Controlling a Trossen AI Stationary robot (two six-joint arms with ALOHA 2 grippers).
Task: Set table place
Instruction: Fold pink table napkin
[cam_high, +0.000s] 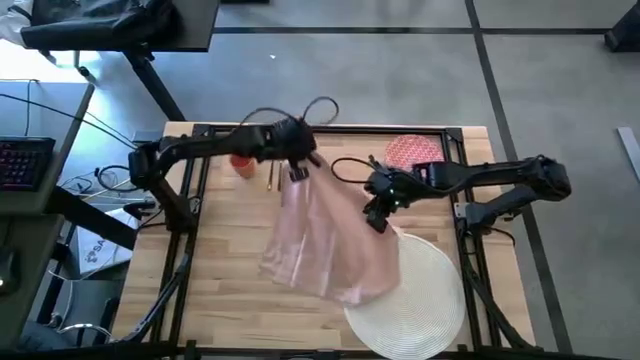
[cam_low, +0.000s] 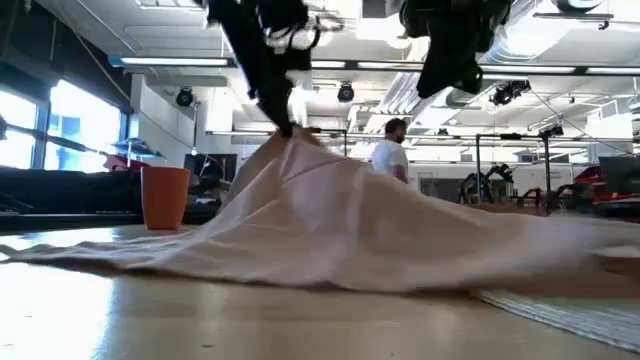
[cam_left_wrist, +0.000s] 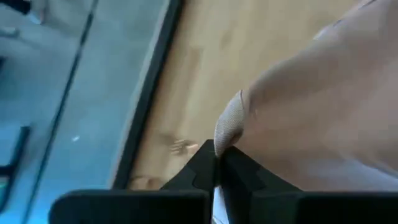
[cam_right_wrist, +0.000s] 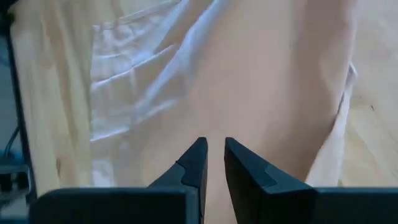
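Napkin (cam_high: 325, 240), beige-pink, drapes across the middle of the table (cam_high: 225, 300), its far corner lifted and its near-right edge overlapping the white woven placemat (cam_high: 425, 295). Left gripper (cam_high: 298, 172) is clamped on that lifted corner, the cloth tenting beneath it. Right gripper (cam_high: 378, 218) hovers above the cloth's right side, fingers slightly apart and holding nothing. 1 orange-red cup (cam_high: 241, 163) and gold cutlery (cam_high: 271, 177) lie just left of the held corner; the pink plate (cam_high: 412, 152) sits far right. Risk, as judged: dragging the cloth leftward could topple the cup or scatter the cutlery; a thin pinch may slip.
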